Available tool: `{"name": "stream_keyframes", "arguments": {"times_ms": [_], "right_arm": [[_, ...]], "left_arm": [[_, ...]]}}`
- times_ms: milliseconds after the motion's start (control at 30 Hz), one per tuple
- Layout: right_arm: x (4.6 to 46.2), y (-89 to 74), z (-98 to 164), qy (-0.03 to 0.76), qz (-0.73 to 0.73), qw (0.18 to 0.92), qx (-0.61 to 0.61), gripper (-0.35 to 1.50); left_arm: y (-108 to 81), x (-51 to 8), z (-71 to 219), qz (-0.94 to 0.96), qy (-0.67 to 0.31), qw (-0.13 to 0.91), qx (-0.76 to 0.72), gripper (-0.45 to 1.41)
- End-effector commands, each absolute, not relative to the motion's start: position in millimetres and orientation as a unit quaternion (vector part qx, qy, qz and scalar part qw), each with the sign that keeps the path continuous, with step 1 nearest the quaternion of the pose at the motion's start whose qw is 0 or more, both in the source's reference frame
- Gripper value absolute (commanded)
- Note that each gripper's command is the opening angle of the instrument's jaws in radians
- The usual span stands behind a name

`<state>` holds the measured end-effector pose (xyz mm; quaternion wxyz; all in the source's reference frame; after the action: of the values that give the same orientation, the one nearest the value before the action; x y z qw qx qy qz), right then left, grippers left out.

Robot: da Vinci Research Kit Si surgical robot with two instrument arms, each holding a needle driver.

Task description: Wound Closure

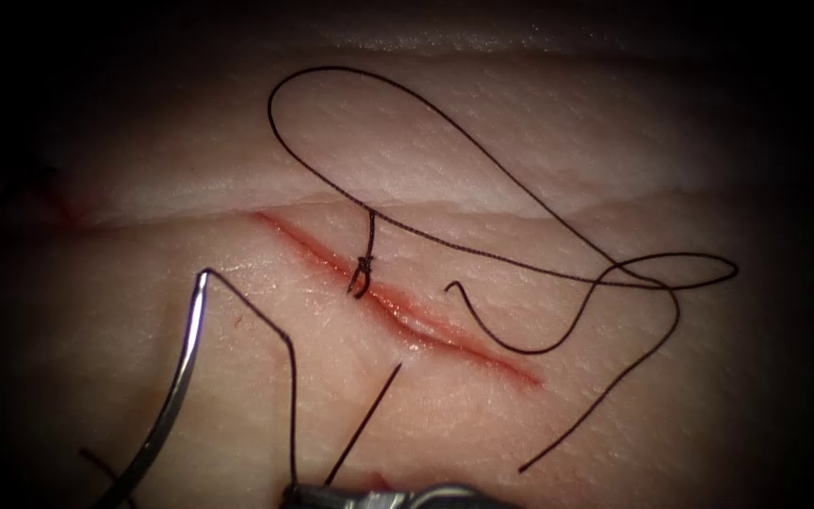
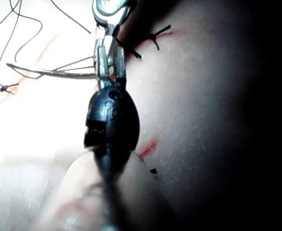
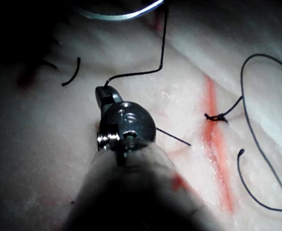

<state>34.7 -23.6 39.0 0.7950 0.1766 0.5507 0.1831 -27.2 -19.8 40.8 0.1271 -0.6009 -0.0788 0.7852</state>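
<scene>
Endoscope view: pale pork tissue (image 1: 539, 170) split by a slanting red cut (image 1: 445, 335), running from upper left down to lower right, wet with red fluid along its edges. Tied across the cut's upper half, a small dark knot (image 1: 362, 273) with two stub ends. Left of the cut, a curved steel needle (image 1: 179, 377) – lifted clear of the surface, not in the tissue, with its thread-bearing end uppermost. From that end, dark thread (image 1: 291, 396) slanting right, then dropping straight to the right arm's tool (image 1: 303, 493) at the lower edge. Just beside it, a short cut end of thread (image 1: 362, 426) lying straight, aimed up toward the cut. Right of the cut, more thread in wide loose loops over the tissue. Right wrist view: fingers pressed together on the thread, pinching it at the very tip, needle well ahead. Left wrist view: left arm's tool (image 2: 109, 67) with its fingers clamped on the needle, away from the thread-bearing end – cannot tell exactly where along the curve.
</scene>
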Motion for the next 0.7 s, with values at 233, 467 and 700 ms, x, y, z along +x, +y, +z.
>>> {"name": "stream_keyframes", "arguments": {"times_ms": [233,467,700], "right_arm": [[33.9,-21.3,40.0,0.569,0.217,0.781,0.135,1.36],[32.6,-20.0,40.5,0.555,0.187,0.809,0.042,1.48],[31.8,-18.3,42.4,0.485,0.129,0.864,-0.047,1.41]], "left_arm": [[-19.5,-23.9,40.4,0.782,-0.028,0.170,-0.599,-0.45],[-18.3,-20.7,39.7,0.784,0.017,0.206,-0.585,-0.45],[-18.1,-20.9,40.4,0.782,0.016,0.205,-0.588,-0.45]]}}
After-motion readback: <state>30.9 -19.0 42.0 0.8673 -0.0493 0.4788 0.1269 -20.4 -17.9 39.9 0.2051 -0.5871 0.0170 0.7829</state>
